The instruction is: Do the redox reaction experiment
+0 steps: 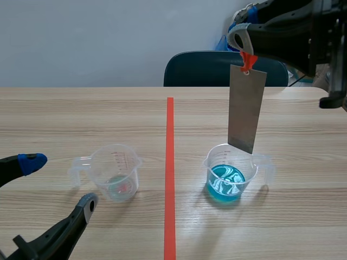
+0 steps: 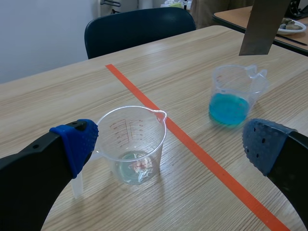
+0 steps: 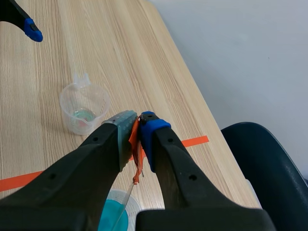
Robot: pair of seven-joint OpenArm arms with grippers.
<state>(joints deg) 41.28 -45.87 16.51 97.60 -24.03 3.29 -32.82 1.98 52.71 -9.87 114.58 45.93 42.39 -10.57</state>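
Lowering the metal plate (image 1: 246, 108), hung by its orange tag (image 1: 248, 59) clamped in your right end effector (image 1: 242, 47) over the blue-solution cup (image 1: 227, 179) toward the bench's (image 1: 81, 108) near edge, could let it swing, catch the rim and tip the cup; your left end effector (image 1: 59, 182) sits spread apart.

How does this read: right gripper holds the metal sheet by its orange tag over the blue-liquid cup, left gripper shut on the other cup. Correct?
Not quite. The left gripper is open, not shut on the other cup: the left wrist view shows its fingers wide apart. The rest holds: the right gripper holds the metal sheet by its orange tag over the blue-liquid cup.
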